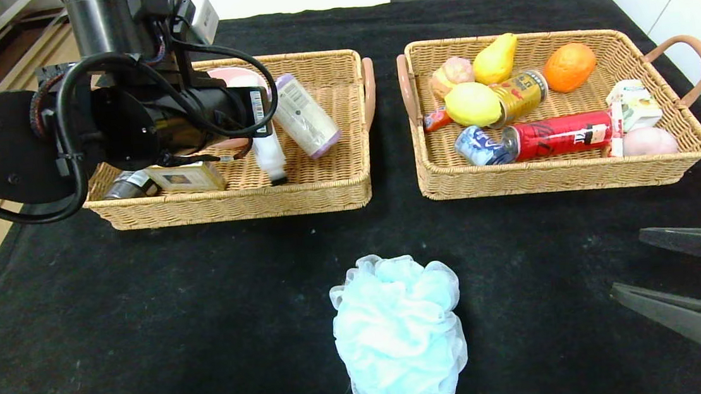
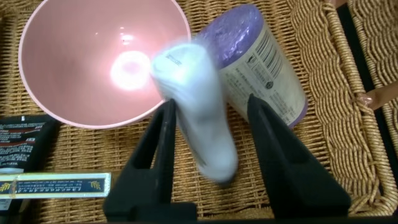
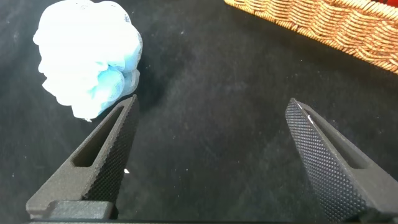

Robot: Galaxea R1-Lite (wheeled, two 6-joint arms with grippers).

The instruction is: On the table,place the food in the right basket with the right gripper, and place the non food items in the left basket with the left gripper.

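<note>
My left arm [image 1: 128,121] reaches over the left basket [image 1: 230,201]. Its gripper [image 2: 211,102] is open, and a white bottle [image 2: 199,106] shows blurred between the fingers, narrower than the gap. In the head view the white bottle [image 1: 270,153] lies in the basket beside a purple-capped bottle [image 1: 305,115]. A light blue bath pouf [image 1: 401,335] sits on the black cloth at front centre. My right gripper [image 1: 628,263] is open and empty at the front right, with the pouf [image 3: 87,56] off beyond one finger.
The left basket also holds a pink bowl [image 2: 93,56], a yellow box [image 1: 187,176] and a dark tube [image 1: 124,186]. The right basket [image 1: 564,175] holds a pear [image 1: 496,59], a lemon [image 1: 472,104], an orange [image 1: 569,67], cans [image 1: 558,135] and a carton [image 1: 633,105].
</note>
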